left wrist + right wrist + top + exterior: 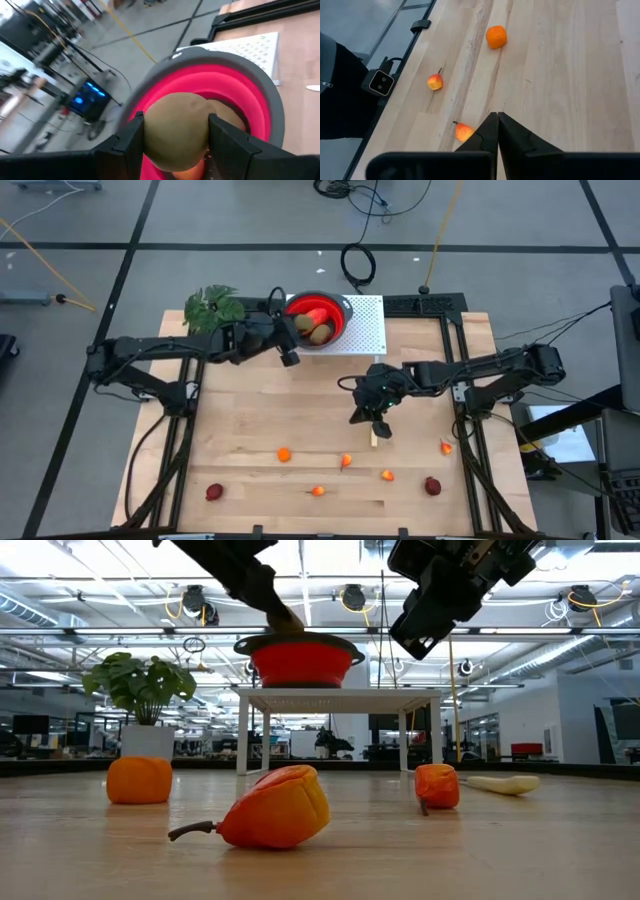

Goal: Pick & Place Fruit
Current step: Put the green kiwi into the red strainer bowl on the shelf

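Note:
My left gripper (291, 348) hangs at the near-left rim of the red bowl (341, 323), shut on a brown oval fruit (175, 131). The left wrist view shows that fruit over the bowl's pink inside (240, 90). Other fruit (320, 332) lies in the bowl. My right gripper (496, 131) is shut on nothing, above the table's middle (376, 423). Small orange fruits (284, 454) (345, 461) (387, 475) and dark-red ones (214, 492) (432, 486) lie on the boards near the front edge. My left gripper pinches the brown oval fruit by two opposite sides (150, 137) between its two fingers (131, 140). The fruit fills the gap between them. It is lifted clear, above the bowl's inside.
The bowl stands on a white perforated board (368, 330) at the far edge. A leafy green plant (213, 307) stands at the far left. A pale slim piece (374, 439) lies under my right gripper. Another small fruit (446, 446) lies near the right frame rail.

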You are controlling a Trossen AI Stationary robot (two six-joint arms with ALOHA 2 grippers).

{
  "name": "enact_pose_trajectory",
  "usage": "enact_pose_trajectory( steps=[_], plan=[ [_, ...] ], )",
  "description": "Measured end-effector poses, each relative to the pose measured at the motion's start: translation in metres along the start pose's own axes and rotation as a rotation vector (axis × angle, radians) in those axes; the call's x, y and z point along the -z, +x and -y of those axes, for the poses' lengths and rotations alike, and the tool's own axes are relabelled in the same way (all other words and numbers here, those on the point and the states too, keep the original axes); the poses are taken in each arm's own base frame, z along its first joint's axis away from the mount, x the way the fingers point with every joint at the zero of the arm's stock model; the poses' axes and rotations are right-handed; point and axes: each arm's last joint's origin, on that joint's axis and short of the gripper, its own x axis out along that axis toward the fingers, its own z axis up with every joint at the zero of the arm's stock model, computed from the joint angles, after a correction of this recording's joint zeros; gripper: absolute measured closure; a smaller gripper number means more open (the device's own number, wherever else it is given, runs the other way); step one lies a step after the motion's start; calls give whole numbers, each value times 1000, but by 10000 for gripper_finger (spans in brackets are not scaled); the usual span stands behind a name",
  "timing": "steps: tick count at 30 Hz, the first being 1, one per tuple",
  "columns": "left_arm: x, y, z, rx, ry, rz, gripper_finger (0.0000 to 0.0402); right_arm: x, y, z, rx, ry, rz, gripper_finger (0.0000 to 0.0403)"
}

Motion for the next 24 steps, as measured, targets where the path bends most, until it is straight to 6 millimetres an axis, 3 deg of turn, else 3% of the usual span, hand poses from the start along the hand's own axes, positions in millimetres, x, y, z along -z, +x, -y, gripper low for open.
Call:
enact_pose_trajectory(
  steps=[24],
  plan=[
    [21,12,-19,209,-195,-70,220,0,-2,4,10,-10,5,402]
  ],
)
